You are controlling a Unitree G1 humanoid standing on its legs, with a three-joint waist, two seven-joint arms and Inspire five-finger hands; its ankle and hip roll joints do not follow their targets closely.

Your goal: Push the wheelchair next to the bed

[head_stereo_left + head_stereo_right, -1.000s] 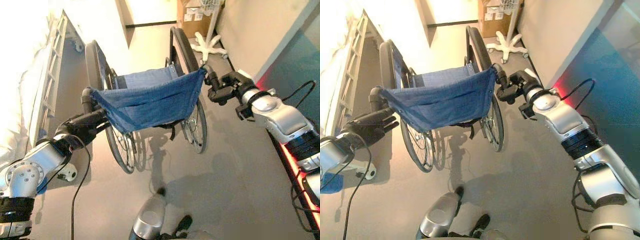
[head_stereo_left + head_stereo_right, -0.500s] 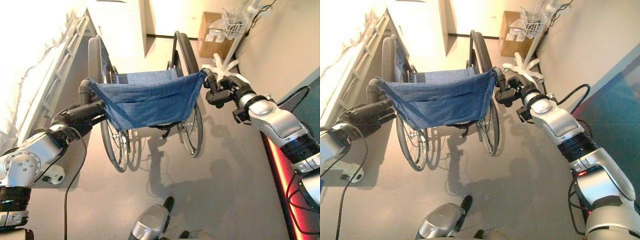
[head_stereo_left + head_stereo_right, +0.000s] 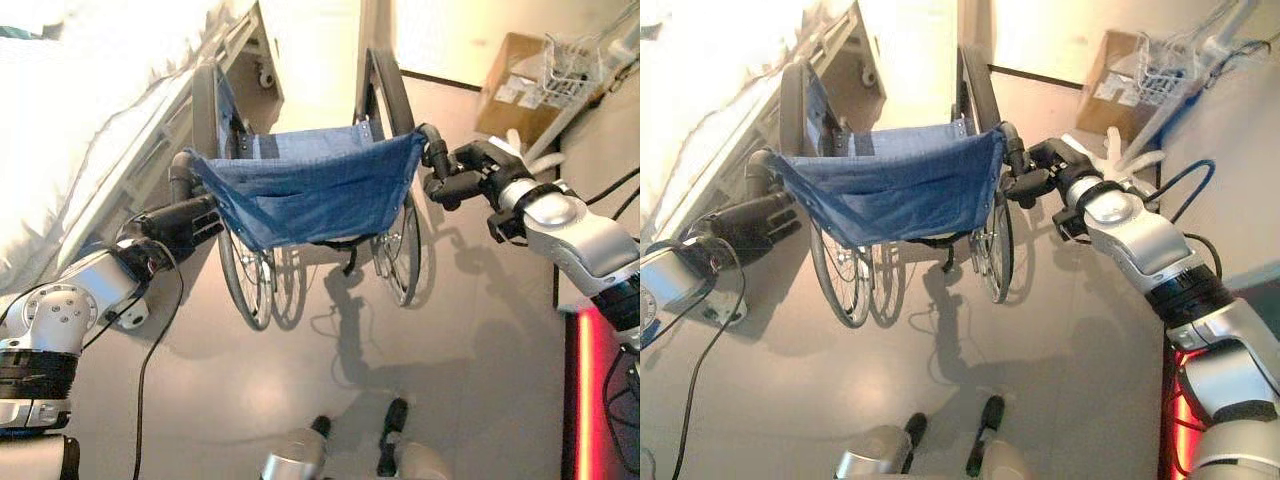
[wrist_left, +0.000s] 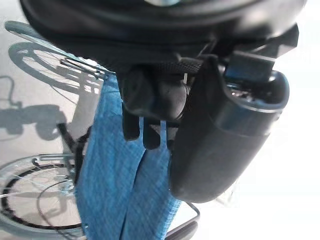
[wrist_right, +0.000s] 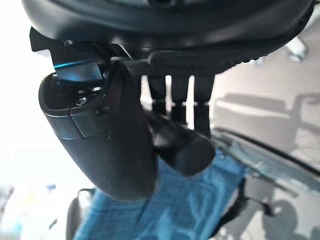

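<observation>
The wheelchair [image 3: 310,195], with a blue cloth backrest and large spoked wheels, stands in the middle of the floor with its back toward me. Its left wheel is close beside the bed [image 3: 70,130], whose white bedding and side rail run along the left. My left hand [image 3: 180,222] is curled round the left push handle [image 4: 155,97]. On the other side, my right hand [image 3: 470,175] grips the right push handle [image 5: 182,142]. Both arms reach forward to the chair.
A cardboard box [image 3: 515,85] and a white rolling stand with a wire basket [image 3: 570,75] are at the back right by the wall. A red glowing strip [image 3: 585,390] runs along the floor at the right. A bed caster [image 3: 265,75] shows ahead of the chair.
The camera has swung, and the wheelchair now stands closer alongside the bed, which takes up more of the left. Both hands have kept their hold on the handles.
</observation>
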